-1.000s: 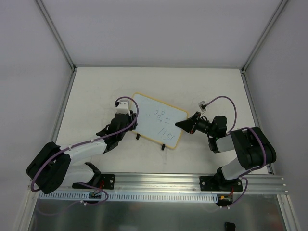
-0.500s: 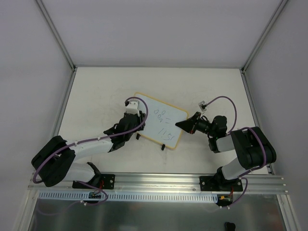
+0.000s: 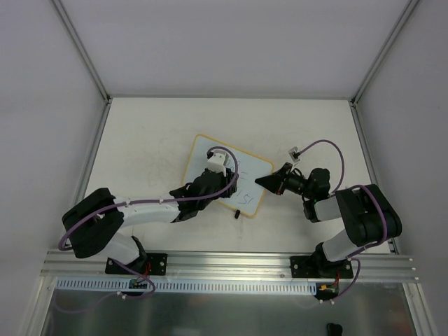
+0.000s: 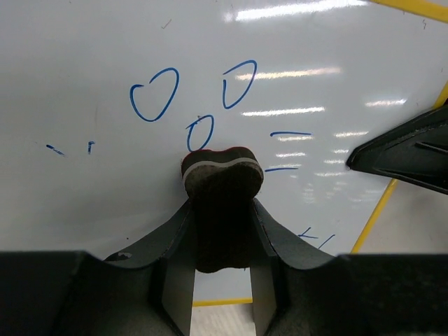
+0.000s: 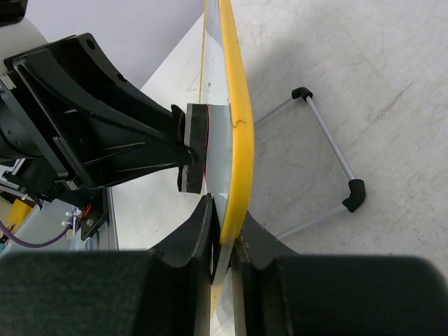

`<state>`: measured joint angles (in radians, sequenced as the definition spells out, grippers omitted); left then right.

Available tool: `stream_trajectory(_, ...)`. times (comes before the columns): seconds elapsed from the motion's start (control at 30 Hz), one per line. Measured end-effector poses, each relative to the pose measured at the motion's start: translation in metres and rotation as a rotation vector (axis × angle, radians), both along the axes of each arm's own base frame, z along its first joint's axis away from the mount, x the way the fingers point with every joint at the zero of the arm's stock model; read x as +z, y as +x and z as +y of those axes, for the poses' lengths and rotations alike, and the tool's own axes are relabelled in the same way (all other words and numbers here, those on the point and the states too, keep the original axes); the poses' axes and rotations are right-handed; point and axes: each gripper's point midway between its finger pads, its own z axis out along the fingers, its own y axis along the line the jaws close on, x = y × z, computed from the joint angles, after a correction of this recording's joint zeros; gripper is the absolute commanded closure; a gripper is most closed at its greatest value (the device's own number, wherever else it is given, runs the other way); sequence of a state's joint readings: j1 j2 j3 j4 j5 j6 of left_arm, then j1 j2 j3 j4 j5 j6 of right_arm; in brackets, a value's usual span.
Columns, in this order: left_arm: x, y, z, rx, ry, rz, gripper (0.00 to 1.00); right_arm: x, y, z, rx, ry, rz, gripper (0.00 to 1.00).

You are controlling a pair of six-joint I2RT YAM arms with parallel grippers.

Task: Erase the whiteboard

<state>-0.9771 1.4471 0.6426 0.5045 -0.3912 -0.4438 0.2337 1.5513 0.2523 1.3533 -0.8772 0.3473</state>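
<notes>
Your whiteboard [image 3: 210, 150] is near the middle of the table [image 3: 140, 140], its yellow right edge clenched by your right gripper [image 3: 266, 182]. Your left gripper [image 3: 225, 180] grasps the eraser [image 4: 222, 175], pressed on the board beside blue marks [image 4: 154, 94].

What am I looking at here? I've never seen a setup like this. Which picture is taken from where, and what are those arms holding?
This is a robot with two arms, a left arm and a right arm, bolted at the near edge of a pale table. The wide picture looks down from above and behind them. The other two pictures come from a small camera on each wrist, so each one shows that arm's own fingers.

On the table is a small white board with a thin yellow frame, with blue handwritten marks on it. The right gripper is shut on the board's yellow edge, steadying it. The left gripper is shut on a small dark bone-shaped eraser, whose pad sits against the white face just below the marks.
</notes>
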Motion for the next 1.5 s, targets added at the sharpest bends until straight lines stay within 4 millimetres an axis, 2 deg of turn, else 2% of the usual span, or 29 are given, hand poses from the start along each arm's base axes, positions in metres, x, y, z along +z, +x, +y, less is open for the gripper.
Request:
stream_trajectory(0.1,0.001,0.005,0.004,-0.002,-0.02,0.015,1.0,-0.001,0.0,0.0,-0.003,-0.001,0.005,1.0)
stream_trajectory(0.2,0.007,0.017,0.018,0.024,-0.041,0.016,1.0,-0.001,0.0,0.0,-0.002,-0.001,0.005,1.0)
stream_trajectory(0.4,0.025,0.063,0.09,0.216,-0.023,-0.048,1.0,0.0,-0.001,0.001,0.006,0.0,0.0,1.0)
stream_trajectory(0.47,0.028,0.071,0.104,0.254,-0.012,-0.061,1.0,0.0,-0.001,0.001,0.007,0.0,0.0,1.0)
stream_trajectory(0.6,0.026,0.079,0.122,0.294,0.013,-0.068,1.0,0.0,-0.002,0.001,0.009,0.0,0.001,1.0)
stream_trajectory(0.7,0.024,0.079,0.124,0.295,0.02,-0.069,1.0,0.0,-0.002,0.001,0.009,0.0,0.002,1.0)
stream_trajectory(0.97,0.023,0.074,0.112,0.253,0.017,-0.063,1.0,-0.001,-0.002,0.001,0.009,0.0,0.006,1.0)
stream_trajectory(1.2,0.028,0.057,0.057,0.126,0.021,-0.06,1.0,-0.001,-0.002,0.001,0.009,0.001,0.008,1.0)
stream_trajectory(1.5,0.034,0.06,-0.006,0.07,0.043,-0.078,1.0,-0.007,0.004,-0.005,-0.037,0.004,0.07,1.0)
